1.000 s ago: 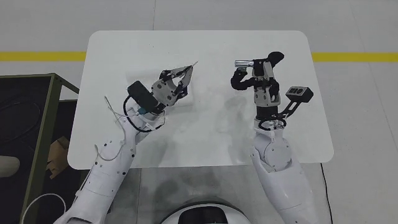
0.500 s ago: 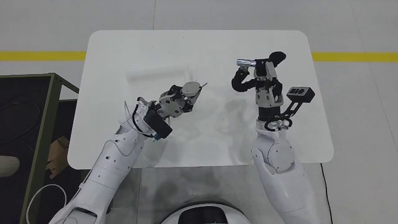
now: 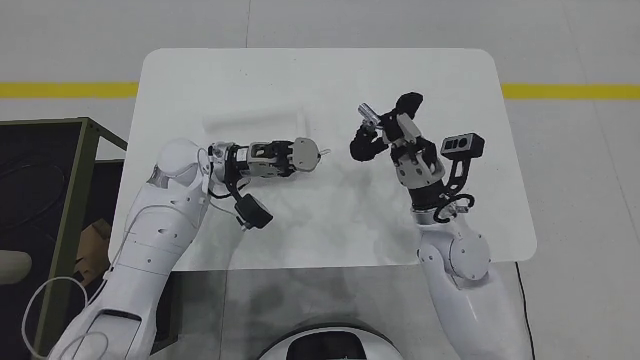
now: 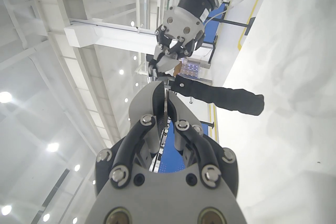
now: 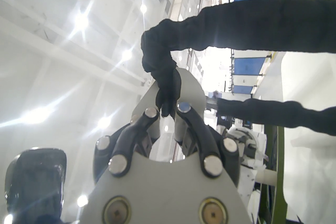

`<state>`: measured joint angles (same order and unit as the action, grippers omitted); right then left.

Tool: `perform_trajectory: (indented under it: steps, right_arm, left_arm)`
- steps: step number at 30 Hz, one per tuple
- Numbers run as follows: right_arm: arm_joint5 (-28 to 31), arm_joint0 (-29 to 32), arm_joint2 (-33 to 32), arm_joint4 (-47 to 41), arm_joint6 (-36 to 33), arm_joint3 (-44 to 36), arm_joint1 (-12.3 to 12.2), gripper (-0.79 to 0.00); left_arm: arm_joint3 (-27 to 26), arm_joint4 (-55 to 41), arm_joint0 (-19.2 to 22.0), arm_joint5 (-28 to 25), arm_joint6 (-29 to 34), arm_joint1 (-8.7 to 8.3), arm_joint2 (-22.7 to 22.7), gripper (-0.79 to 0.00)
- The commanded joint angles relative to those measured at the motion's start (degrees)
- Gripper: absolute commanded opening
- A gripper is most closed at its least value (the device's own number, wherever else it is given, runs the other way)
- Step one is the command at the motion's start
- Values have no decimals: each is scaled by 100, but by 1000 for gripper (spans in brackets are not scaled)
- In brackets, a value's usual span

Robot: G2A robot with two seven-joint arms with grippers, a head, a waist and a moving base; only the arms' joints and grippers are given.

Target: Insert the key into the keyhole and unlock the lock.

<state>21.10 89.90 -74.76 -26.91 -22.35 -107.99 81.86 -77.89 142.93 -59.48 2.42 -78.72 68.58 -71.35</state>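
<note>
My left gripper (image 3: 303, 153) pinched on the key (image 4: 166, 107), centre of the top view, my right gripper (image 3: 388, 130) clamped round the black lock (image 5: 162, 62), just right of it, key and lock apart

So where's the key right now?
In the top view, the key is pinched in the left gripper over the table's middle, pointing toward the lock that the right gripper holds, not touching it.
</note>
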Motion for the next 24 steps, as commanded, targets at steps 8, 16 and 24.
perform_trajectory:
  steps: [8, 16, 24]
  right_arm:
    - [23, 0, 0, 6, 166, 7, 1, -785]
    - [881, -12, -486, 1822, -370, -234, -120, -785]
    - [1215, -78, -561, 2625, -53, -6, -149, -785]
  left_arm:
    - [-3, 12, -2, -5, -3, -1, 1, -785]
    - [-573, 584, -192, 543, -118, -106, -179, -785]
    - [-753, 683, -396, 817, 127, -163, -255, -785]
